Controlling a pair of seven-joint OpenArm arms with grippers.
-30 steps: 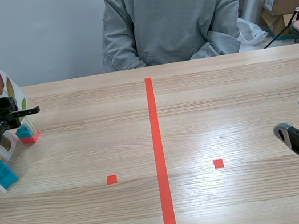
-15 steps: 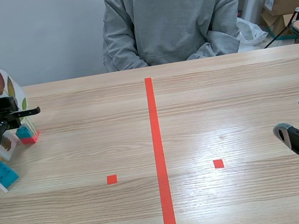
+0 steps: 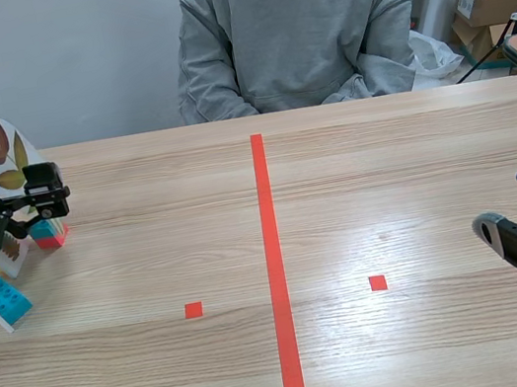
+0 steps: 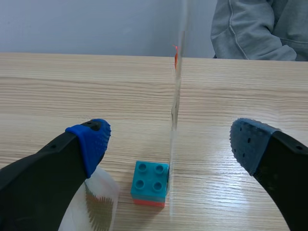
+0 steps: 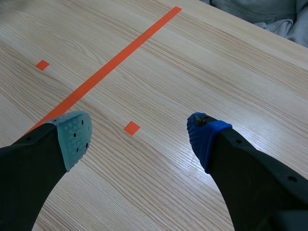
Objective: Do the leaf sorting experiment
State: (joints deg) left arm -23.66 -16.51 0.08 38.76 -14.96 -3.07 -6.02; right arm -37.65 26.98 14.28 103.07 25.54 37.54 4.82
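Left gripper (image 4: 169,142) spread astride thin laminated leaf-print card (image 4: 175,96) at 12 o'clock, slotted in teal-on-red plastic brick (image 4: 150,183); likely light, slick, floppy, so pinch flat faces low; right gripper (image 5: 139,134) also spread.

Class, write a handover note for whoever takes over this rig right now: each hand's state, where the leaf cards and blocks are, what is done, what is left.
Left hand: open, upright leaf card ahead between its fingers, not gripped.
Right hand: open, holding nothing, above bare table by a tape square.
Things: that card stands in a teal block at the table's left edge. A second card sits beside it, a second teal block nearer the robot.
Done: upright card placed and just let go.
Left: draw the left hand back from that card.
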